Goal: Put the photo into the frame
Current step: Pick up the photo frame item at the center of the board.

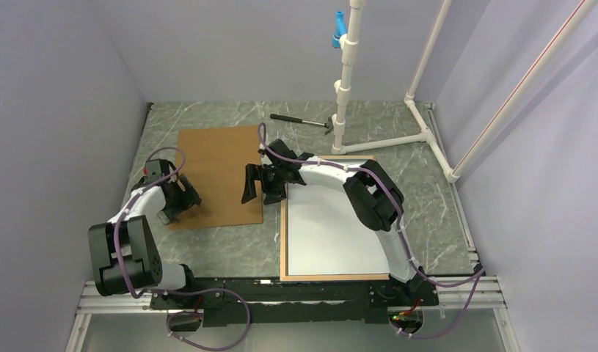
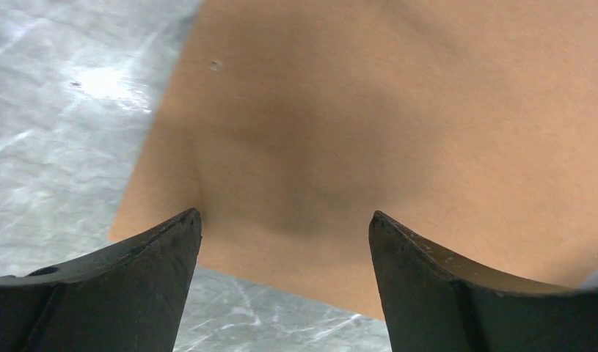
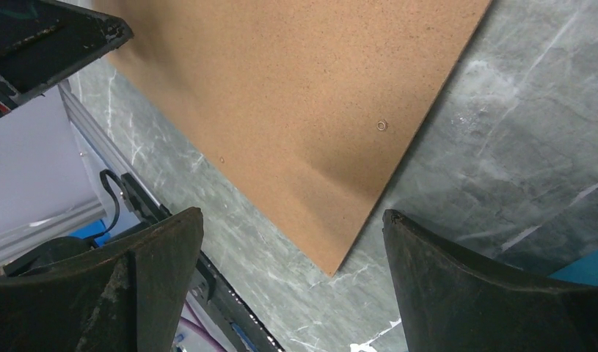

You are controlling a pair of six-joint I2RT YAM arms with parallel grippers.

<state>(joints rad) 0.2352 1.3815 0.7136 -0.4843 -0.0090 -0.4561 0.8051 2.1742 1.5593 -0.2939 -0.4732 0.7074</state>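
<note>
Grey bench [image 1: 208, 248]: frame [image 1: 283, 242] back-up at four o'clock, photo [image 1: 329, 235] face-down inside; board [image 1: 219, 165] at ten, likely next, under spread left claw [image 2: 284, 214]; right claw [image 3: 293, 213] spread too.

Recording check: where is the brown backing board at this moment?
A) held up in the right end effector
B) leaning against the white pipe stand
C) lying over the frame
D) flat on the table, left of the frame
D: the top view shows the backing board lying flat on the table, left of the frame; the right end effector is open and empty.
</note>
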